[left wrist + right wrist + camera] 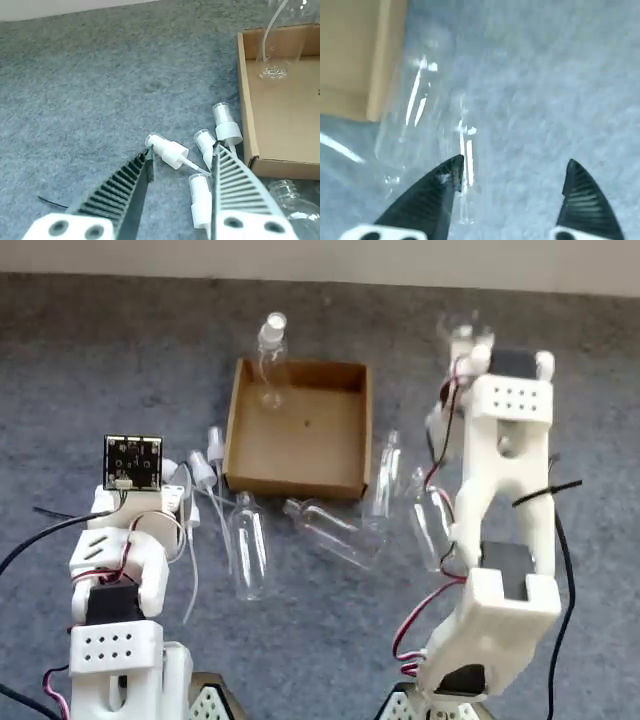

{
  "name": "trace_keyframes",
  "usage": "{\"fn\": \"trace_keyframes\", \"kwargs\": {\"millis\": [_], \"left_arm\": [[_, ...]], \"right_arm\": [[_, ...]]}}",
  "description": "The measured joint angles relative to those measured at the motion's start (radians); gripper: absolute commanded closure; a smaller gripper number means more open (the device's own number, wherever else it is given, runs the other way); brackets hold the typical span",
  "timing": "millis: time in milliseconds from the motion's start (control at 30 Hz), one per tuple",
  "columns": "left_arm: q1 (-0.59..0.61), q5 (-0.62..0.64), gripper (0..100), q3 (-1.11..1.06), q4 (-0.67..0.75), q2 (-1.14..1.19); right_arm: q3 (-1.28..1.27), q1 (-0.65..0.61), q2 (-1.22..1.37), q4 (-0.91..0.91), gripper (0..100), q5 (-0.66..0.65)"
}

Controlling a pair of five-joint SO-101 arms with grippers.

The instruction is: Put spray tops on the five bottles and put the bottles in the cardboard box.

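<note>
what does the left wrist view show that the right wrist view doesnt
Left wrist view, not the right: loose spray tops on the grey carpet beneath the open left gripper, a standing bottle with a spray tube inside it, set in the cardboard box, and an uncapped bottle neck by the box's near wall.
Right wrist view, not the left: clear bottles lying on the carpet beside a box corner, with the open right gripper over them.
Both: the cardboard box and the grey carpet.
</note>
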State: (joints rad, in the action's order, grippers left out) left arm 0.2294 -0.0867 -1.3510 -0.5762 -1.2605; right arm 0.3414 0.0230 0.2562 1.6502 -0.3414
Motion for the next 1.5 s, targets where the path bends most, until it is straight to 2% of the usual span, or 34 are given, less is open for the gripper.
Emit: {"fn": "trace_keyframes", "kwargs": {"millis": [167, 333, 500, 567, 733, 900, 1033, 1500], "left_arm": [[0.0, 0.0, 83, 0.0, 0.0, 0.0], [0.0, 0.0, 83, 0.0, 0.0, 0.0], [0.0, 0.0, 83, 0.0, 0.0, 0.0], [0.0, 0.0, 83, 0.0, 0.0, 0.0], [0.0, 0.0, 83, 0.0, 0.0, 0.0], [0.0, 0.0, 83, 0.0, 0.0, 0.0], [0.0, 0.0, 83, 0.0, 0.0, 0.0], [-0.029, 0.0, 83, -0.02, 0.0, 0.0]], "right_arm": [[-0.319, -0.038, -0.092, -0.118, 63.6, -0.032], [-0.509, -0.083, -0.173, -0.215, 63.3, -0.04], [-0.586, -0.121, -0.184, -0.324, 63.5, -0.041], [-0.603, -0.14, -0.186, -0.376, 65.6, -0.041], [-0.621, -0.14, -0.187, -0.457, 77.9, -0.043], [-0.62, -0.127, -0.106, -0.473, 78.8, -0.043], [-0.621, -0.049, -0.026, -0.479, 78.9, -0.043], [-0.545, 0.304, -0.02, -0.48, 78.6, -0.081]]}}
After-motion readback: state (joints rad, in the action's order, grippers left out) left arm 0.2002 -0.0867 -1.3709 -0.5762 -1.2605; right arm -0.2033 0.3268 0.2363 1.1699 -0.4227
